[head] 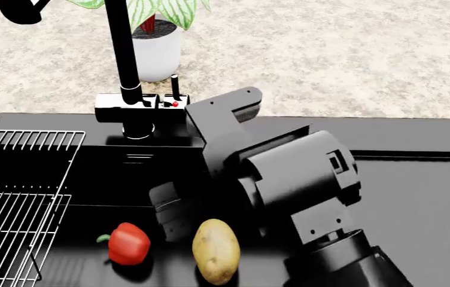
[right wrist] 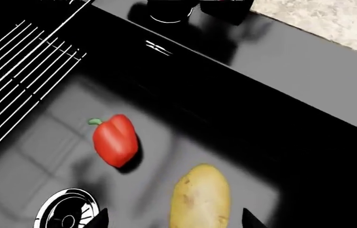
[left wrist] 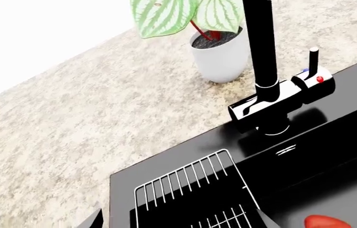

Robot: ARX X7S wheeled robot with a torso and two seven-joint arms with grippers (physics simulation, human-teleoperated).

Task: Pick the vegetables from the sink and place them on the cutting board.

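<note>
The right gripper [right wrist: 173, 219] hangs over the sink [right wrist: 51, 137], its two fingertips spread wide on either side of the potato [right wrist: 200, 198], not touching it. The potato lies on the basin floor, directly beneath the open jaws. The red pepper [right wrist: 115, 139] lies close beside the potato, nearer the wire rack [right wrist: 20, 71], with the round drain [right wrist: 68, 213] nearby. The left gripper's state cannot be told; its camera faces the faucet [left wrist: 264, 71] and a potted plant [left wrist: 213, 45].
</note>
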